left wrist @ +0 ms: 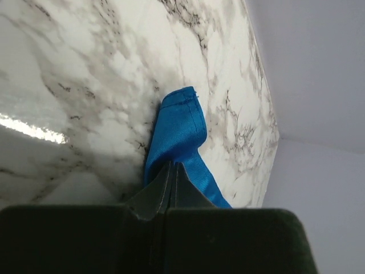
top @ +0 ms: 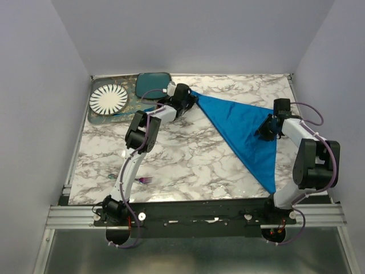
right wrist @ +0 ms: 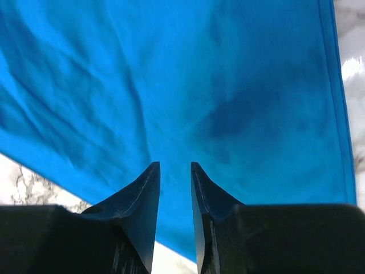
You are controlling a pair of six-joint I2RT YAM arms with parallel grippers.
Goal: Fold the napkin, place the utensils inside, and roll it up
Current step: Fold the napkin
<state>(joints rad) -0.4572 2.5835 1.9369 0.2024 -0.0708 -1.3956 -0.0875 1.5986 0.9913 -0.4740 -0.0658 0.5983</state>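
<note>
The left pincer (left wrist: pixel 171 166) is clenched on 1 corner of the blue napkin (left wrist: pixel 177 128), with the hem poking just past its tips. The triangular cloth stretches across the tabletop (top: pixel 188 162) to the right pincer (right wrist: pixel 175 166), whose jaws are slightly parted and empty, cloth directly beneath. For a clean fold, it likely needs to grip that edge first and hold it taut. The fork (top: pixel 146 180) lies much nearer the robot's base than the left pincer.

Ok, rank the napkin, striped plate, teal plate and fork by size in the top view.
1. napkin
2. striped plate and teal plate: about alike, so unranked
3. fork, only partly visible
</note>
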